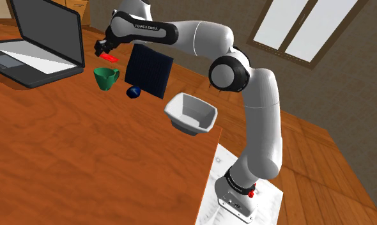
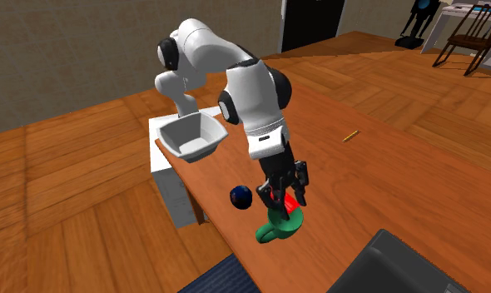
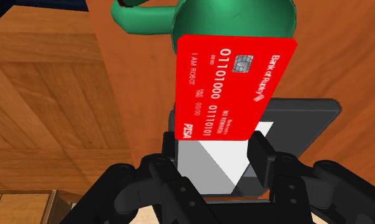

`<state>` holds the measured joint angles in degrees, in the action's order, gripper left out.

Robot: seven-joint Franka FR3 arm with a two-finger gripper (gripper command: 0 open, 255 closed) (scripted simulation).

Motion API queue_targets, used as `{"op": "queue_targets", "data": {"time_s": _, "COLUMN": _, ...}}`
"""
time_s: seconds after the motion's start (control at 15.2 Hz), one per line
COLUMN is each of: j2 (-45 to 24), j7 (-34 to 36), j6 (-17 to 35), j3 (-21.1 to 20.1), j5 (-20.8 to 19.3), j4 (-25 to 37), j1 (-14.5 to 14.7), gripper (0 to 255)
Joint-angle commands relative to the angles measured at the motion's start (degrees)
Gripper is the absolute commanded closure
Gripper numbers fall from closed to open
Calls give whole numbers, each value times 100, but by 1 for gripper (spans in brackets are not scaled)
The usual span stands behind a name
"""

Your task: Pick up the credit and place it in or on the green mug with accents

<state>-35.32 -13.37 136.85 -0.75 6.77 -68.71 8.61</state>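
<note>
Gripper: the black gripper hung just above the green mug, its two fingers pinching the near end of the card

Task's thing: the red credit card – white printing, a small chip – was in the grasp and off the table, its free end pointing down at the mug's mouth

Card against mug: in the second exterior view its lower edge sat close over the rim; whether it touched the mug could not be told

Mug: upright on the wooden table, with its handle sticking out to one side

Blue ball: a dark blue ball lay on the table just beside the mug, on the shoulder view's right of it, apart from it

Dark panel: a flat navy panel leaned tilted behind the ball, near the mug and further towards the shoulder view's right

White bowl: a square white bowl stood well apart from the mug, beyond the ball and the panel – by the table's edge

Laptop: an open dark laptop stood near the mug on the shoulder view's left

Stand: the white stand was well apart from the mug, past the bowl and off the table
</note>
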Motion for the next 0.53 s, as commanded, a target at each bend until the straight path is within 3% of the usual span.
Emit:
{"op": "queue_targets", "data": {"time_s": 0.0, "j2": -177, "j7": -39, "j6": -16, "j3": -6, "j5": 15, "j4": 191, "j1": -35, "gripper": 255}}
{"op": "queue_targets", "data": {"time_s": 0.46, "j2": -247, "j7": -110, "j6": 475, "j3": -32, "j5": 55, "j4": -232, "j1": -44, "gripper": 255}}
